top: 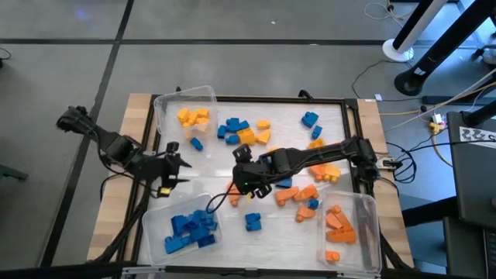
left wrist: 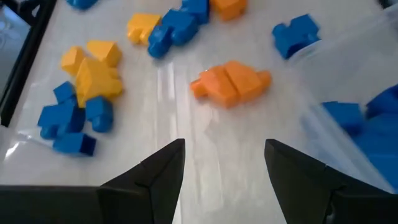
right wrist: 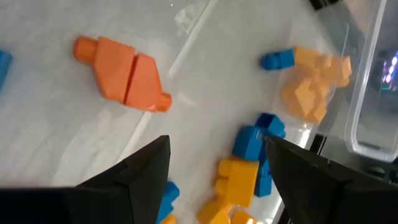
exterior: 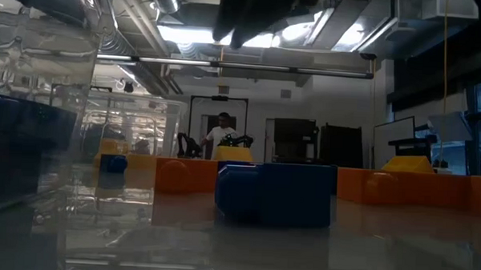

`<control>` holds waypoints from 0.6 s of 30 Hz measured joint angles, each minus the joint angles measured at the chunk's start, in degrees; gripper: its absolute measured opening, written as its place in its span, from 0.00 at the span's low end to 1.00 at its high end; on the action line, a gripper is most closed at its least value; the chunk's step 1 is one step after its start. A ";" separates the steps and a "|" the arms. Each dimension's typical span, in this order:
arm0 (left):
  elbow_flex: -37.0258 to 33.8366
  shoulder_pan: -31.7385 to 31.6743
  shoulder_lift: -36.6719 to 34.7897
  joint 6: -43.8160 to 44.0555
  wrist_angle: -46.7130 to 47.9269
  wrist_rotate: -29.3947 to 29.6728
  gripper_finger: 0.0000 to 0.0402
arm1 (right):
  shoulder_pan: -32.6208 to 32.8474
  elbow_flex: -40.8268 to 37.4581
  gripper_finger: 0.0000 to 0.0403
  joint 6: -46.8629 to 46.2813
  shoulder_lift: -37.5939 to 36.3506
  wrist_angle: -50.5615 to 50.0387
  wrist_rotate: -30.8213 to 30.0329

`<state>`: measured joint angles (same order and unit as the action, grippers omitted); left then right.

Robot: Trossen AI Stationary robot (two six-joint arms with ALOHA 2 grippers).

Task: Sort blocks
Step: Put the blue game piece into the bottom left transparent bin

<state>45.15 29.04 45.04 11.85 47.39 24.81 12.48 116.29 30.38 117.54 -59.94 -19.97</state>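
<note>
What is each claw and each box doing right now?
Left gripper: open, empty.
Right gripper: open, empty, above the table.
Bin near the left arm: holds blue blocks.
Far bin: holds yellow blocks.
Bin near the right arm: holds orange blocks.

Table: white-topped work table (top: 279,112) with a black frame and wooden side strips.
Bins: three clear plastic bins (top: 159,108), at the far left, near left and near right corners.
Loose: small blue, orange and yellow studded plastic blocks (top: 240,130), scattered across the middle.
</note>
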 joint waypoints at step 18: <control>-0.02 -31.71 9.46 -31.24 3.16 -16.08 0.52 | -5.58 0.00 0.66 -1.95 0.00 -6.08 0.04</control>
<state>45.12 -2.67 54.49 -19.40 50.54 8.73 6.90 116.29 28.43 117.54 -66.02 -19.93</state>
